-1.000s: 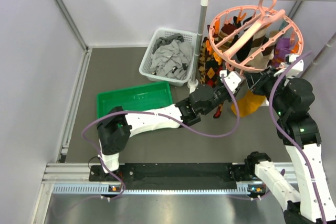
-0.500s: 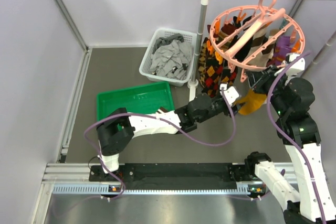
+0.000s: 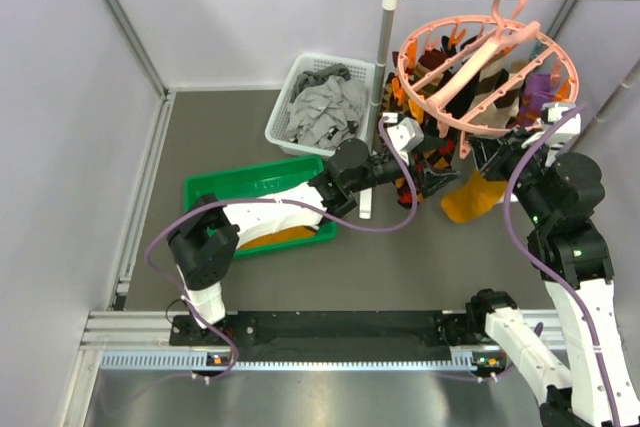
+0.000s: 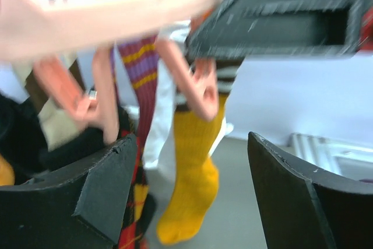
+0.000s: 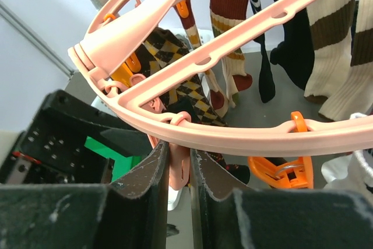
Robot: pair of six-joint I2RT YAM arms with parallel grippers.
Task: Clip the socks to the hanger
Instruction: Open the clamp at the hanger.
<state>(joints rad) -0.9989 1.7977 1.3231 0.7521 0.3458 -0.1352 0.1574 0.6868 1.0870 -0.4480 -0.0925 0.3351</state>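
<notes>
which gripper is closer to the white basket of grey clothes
Left. The left gripper is open just right of the white basket, past the rail post. The right gripper is farther right, pinching a pink clip on the hanger's near rim.

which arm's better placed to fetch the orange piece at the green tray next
Left, probably: the left pincer is open and empty, and that arm crosses the green plastic tray beside the orange fabric piece. The right pincer is shut on a salmon-pink plastic clip of the ring hanger.
</notes>
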